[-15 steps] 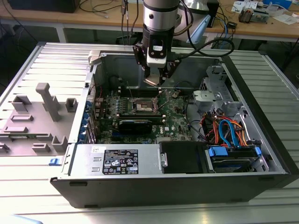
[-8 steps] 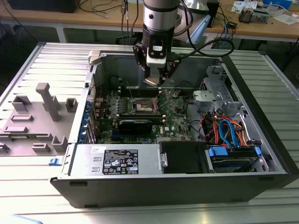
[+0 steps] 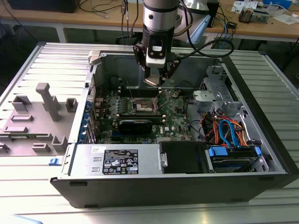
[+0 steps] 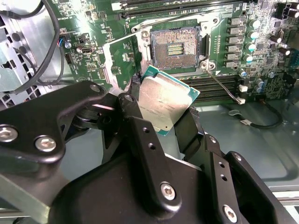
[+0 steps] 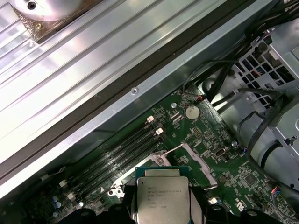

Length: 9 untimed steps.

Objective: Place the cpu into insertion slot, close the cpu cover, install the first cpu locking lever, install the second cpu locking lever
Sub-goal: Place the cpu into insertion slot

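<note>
My gripper hangs inside the open computer case, above the motherboard and just behind the insertion slot. It is shut on the cpu, a square chip with a silvery top and green edge, pinched by its sides between two black fingers. In the second wrist view the insertion slot lies open, its dark pin field bare. The cpu cover stands flipped up beside it. A thin wire lever sticks out from the socket's corner. The first wrist view shows the cpu over the cover frame.
Long black memory slots run beside the socket. A black card lies in front of it. The power supply and a drive bay with coloured cables fill the case's near side. A grey fixture sits at the exterior view's left.
</note>
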Tool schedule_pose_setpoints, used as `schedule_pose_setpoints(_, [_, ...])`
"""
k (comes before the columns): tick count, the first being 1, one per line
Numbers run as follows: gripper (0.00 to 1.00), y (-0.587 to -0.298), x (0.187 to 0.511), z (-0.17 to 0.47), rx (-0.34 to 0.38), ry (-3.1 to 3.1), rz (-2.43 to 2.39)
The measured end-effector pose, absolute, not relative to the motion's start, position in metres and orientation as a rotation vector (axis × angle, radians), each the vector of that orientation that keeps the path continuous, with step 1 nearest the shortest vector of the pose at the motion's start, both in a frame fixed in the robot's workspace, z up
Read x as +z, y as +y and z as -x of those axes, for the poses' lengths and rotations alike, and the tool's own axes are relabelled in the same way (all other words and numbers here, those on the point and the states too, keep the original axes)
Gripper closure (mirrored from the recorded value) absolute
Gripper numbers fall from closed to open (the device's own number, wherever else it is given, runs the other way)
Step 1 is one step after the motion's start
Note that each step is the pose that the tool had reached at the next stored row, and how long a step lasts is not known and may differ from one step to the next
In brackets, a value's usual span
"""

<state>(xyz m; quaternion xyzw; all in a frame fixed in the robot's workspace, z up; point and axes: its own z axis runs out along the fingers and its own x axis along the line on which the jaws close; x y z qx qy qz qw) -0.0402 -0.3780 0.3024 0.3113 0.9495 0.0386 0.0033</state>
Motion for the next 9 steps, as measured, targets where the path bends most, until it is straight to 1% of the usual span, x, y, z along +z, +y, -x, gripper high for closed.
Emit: schedule_pose_setpoints(9, [0.45, -0.3780, 0.3020, 0.0402, 0.121, 2.973, -0.986])
